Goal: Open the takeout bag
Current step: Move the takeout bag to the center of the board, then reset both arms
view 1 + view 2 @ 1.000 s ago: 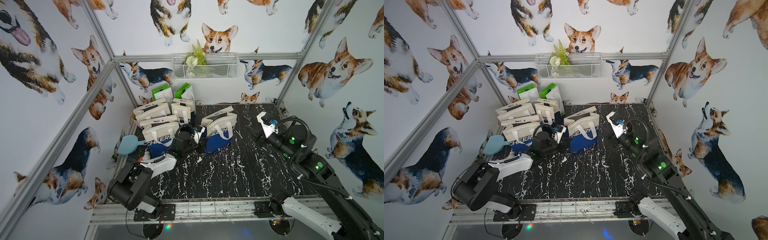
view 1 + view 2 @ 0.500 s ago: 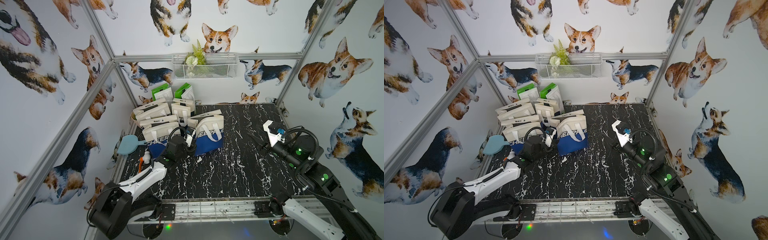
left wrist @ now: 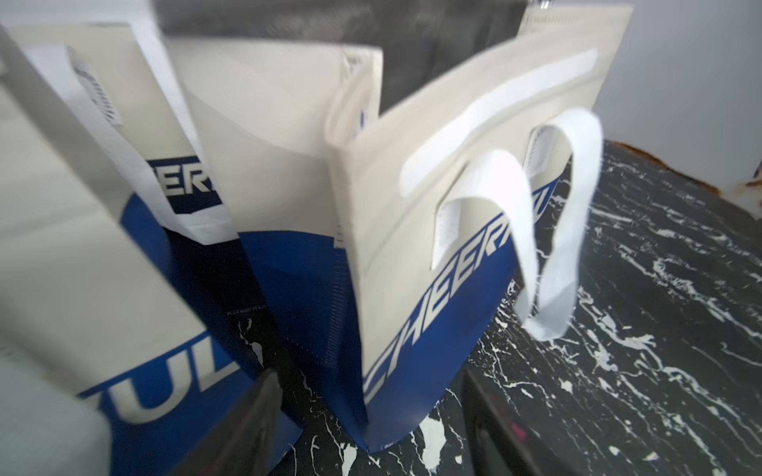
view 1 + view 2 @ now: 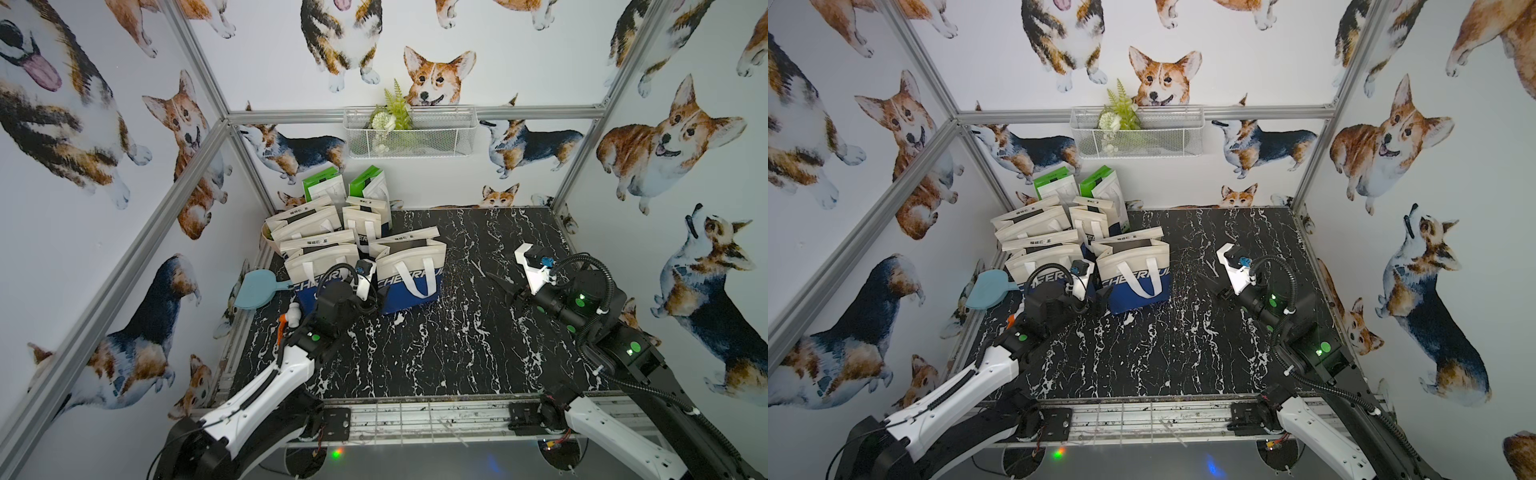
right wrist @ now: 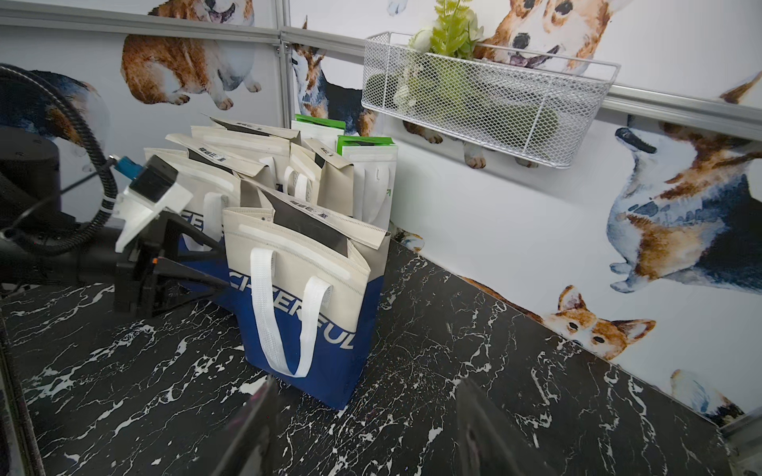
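Toward the rear left of the black marbled table point(image 4: 457, 353), the takeout bag point(image 4: 409, 270) is found standing upright on its blue base, set just in front of a row of similar bags point(image 4: 316, 249) and nearer the table's middle than they are. This forward position is judged to have been chosen so that both arms can reach it without disturbing the row. Its mouth point(image 5: 307, 224) is seen parted, with dark lining exposed between the two cream rims, while the white handle point(image 5: 284, 313) hangs slack down the front panel. The left gripper point(image 5: 214, 266) is held low at the bag's side edge, next to the row, its jaws spread and nothing clasped between them; whether a finger touches the fabric cannot be told. That placement is judged suited to steadying the bag or to letting go of that edge. The right gripper point(image 5: 365, 420) is held well apart from the bag, pointed at its front face, with jaws likewise apart and empty, so the bag is kept in clear sight. Opening is assessed as largely achieved, though the width of the mouth is modest.
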Action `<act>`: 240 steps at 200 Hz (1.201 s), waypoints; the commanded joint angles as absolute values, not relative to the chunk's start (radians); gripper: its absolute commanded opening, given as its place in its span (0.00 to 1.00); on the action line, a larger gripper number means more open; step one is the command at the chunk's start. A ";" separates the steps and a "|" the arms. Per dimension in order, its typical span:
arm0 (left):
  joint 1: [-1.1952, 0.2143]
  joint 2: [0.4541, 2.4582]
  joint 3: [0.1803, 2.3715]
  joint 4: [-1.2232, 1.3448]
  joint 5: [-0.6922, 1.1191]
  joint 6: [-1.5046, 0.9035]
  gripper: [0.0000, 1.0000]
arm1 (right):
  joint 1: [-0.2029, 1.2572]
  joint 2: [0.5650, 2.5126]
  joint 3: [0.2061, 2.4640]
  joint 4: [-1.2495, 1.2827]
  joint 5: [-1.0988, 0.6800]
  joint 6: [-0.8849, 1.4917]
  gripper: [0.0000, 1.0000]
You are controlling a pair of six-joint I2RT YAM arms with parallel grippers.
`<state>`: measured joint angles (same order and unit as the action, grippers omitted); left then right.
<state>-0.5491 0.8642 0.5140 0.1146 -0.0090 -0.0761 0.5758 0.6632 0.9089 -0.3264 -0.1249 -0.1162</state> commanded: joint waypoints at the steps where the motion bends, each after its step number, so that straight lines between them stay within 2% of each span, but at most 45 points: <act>1: -0.550 0.753 0.511 -0.055 -0.066 -0.195 0.78 | 0.578 0.645 0.881 -0.347 -0.032 -0.054 0.90; 3: -0.552 0.745 0.512 -0.070 -0.071 -0.201 0.78 | 0.578 0.643 0.876 -0.349 -0.019 -0.048 0.98; 5: -0.553 0.735 0.512 -0.083 -0.077 -0.207 0.78 | 0.578 0.638 0.868 -0.350 0.001 -0.042 1.00; 17: -0.562 0.679 0.502 -0.148 -0.125 -0.239 0.78 | 0.578 0.617 0.832 -0.343 0.079 -0.012 1.00; 25: -0.566 0.640 0.487 -0.172 -0.164 -0.246 0.82 | 0.578 0.601 0.797 -0.325 0.127 0.008 1.00; 32: -0.569 0.604 0.468 -0.171 -0.214 -0.246 0.97 | 0.577 0.583 0.759 -0.298 0.166 0.020 1.00; 35: -0.570 0.590 0.458 -0.168 -0.238 -0.246 1.00 | 0.578 0.578 0.740 -0.283 0.186 0.023 1.00; 47: -0.571 0.525 0.413 -0.145 -0.349 -0.235 1.00 | 0.578 0.557 0.657 -0.205 0.281 0.024 1.00; 75: -0.571 0.460 0.307 0.023 -0.459 -0.069 1.00 | 0.574 0.576 0.415 0.049 0.492 0.040 1.00; 102: -0.570 0.609 0.236 0.251 -0.534 0.087 1.00 | 0.548 0.696 0.315 0.238 0.607 -0.006 1.00; 122: -0.566 0.754 0.164 0.502 -0.581 0.197 1.00 | 0.455 0.823 0.296 0.321 0.610 0.004 1.00; 144: -0.465 0.895 0.158 0.638 -0.501 0.185 1.00 | 0.344 0.908 0.220 0.543 0.518 0.032 1.00; 170: -0.216 1.064 0.155 0.786 -0.219 0.033 1.00 | 0.249 1.043 0.208 0.709 0.449 0.040 1.00; 193: -0.158 1.215 0.159 0.945 -0.214 0.033 1.00 | 0.244 1.234 0.205 0.892 0.463 -0.029 1.00; 216: -0.129 1.323 0.211 1.002 -0.136 0.044 1.00 | 0.235 1.466 0.180 1.214 0.466 -0.092 1.00; 224: -0.129 1.340 0.207 1.023 -0.137 0.051 1.00 | 0.236 1.467 0.173 1.218 0.471 -0.089 1.00; 240: -0.109 1.431 0.210 1.116 -0.119 0.051 1.00 | 0.207 1.353 0.199 0.999 0.426 -0.021 1.00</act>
<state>-0.1307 1.3247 0.1993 0.8959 -0.2035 0.0483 0.2340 1.4345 0.1787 0.9329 0.4644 -0.0555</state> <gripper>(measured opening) 0.999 0.996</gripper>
